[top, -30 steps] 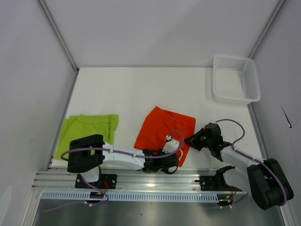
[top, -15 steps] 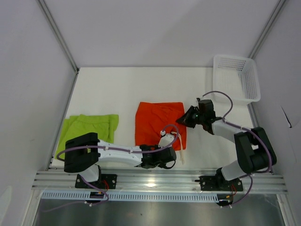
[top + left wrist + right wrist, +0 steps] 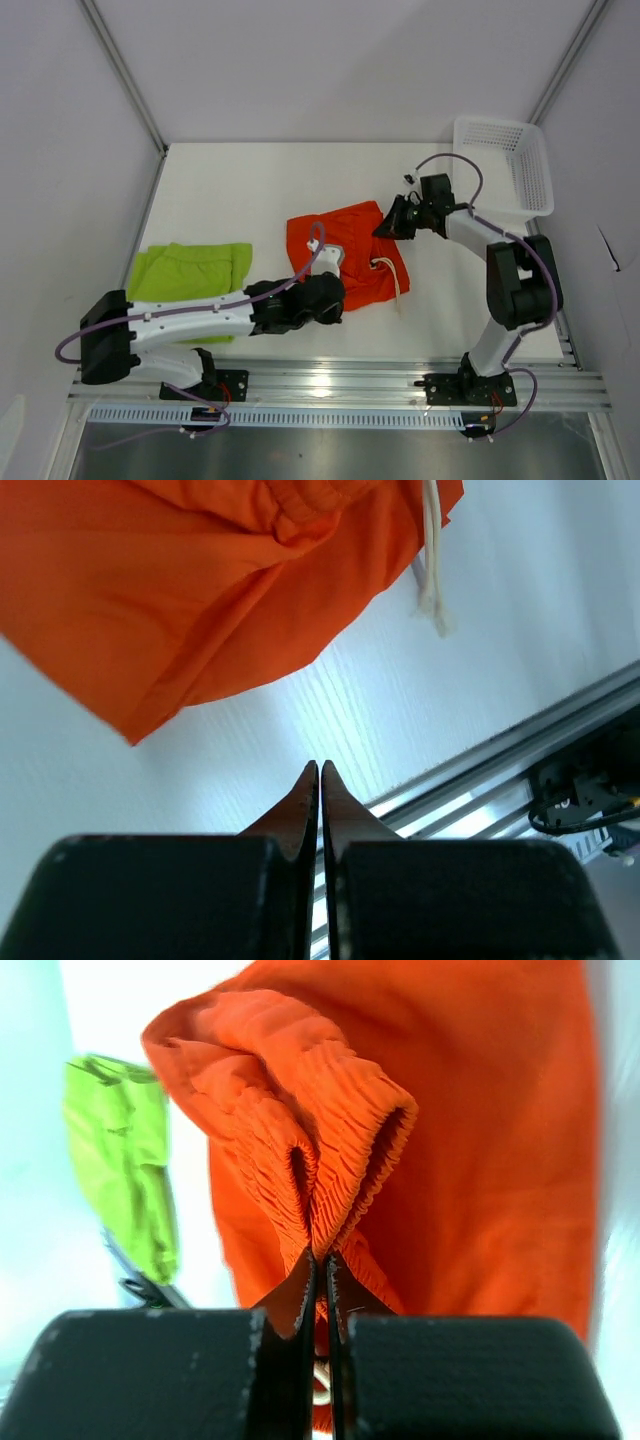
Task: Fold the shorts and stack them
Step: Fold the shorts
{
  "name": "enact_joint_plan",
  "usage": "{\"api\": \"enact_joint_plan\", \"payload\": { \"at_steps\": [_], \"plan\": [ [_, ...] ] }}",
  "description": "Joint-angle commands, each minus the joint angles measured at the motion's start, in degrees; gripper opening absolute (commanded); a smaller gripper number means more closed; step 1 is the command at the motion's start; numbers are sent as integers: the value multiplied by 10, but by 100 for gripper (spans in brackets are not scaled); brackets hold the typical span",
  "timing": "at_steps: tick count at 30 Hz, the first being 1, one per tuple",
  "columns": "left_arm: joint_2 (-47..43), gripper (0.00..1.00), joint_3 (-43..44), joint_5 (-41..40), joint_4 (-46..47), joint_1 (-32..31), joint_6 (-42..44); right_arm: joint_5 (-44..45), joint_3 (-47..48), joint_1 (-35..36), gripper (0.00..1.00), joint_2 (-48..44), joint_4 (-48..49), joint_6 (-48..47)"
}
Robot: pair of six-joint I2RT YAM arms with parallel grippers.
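Here the right gripper point(image 3: 318, 1260), at the bottom middle of its wrist view, is pinching the bunched elastic waistband point(image 3: 335, 1125) of the orange-red shorts point(image 3: 352, 268), which lie just right of centre in the top view. The left gripper point(image 3: 318, 770) has its fingers pressed together on nothing, over bare table point(image 3: 250, 190) near the shorts' hem. The lime green shorts point(image 3: 188, 270) lie at middle left, and a white basket point(image 3: 541, 170) sits at upper right.

No lettering, brand or number is legible on the orange-red shorts point(image 3: 357, 231), lime green shorts point(image 3: 190, 266) or white mesh basket point(image 3: 497, 122).
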Motion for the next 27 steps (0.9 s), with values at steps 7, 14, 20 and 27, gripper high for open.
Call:
{"api": "enact_joint_plan", "payload": {
  "at_steps": [7, 14, 20, 27],
  "plan": [
    [-88, 0, -33, 12, -42, 126, 65, 177, 273, 42, 20, 214, -212, -153],
    [-81, 0, -32, 18, -33, 168, 89, 238, 332, 47, 71, 170, -189, -144],
    [-31, 0, -21, 47, 11, 225, 115, 187, 193, 39, 63, 50, -116, -109],
    [54, 0, 31, 56, 49, 251, 144, 28, -20, 50, 0, -65, 64, 28]
  ]
}}
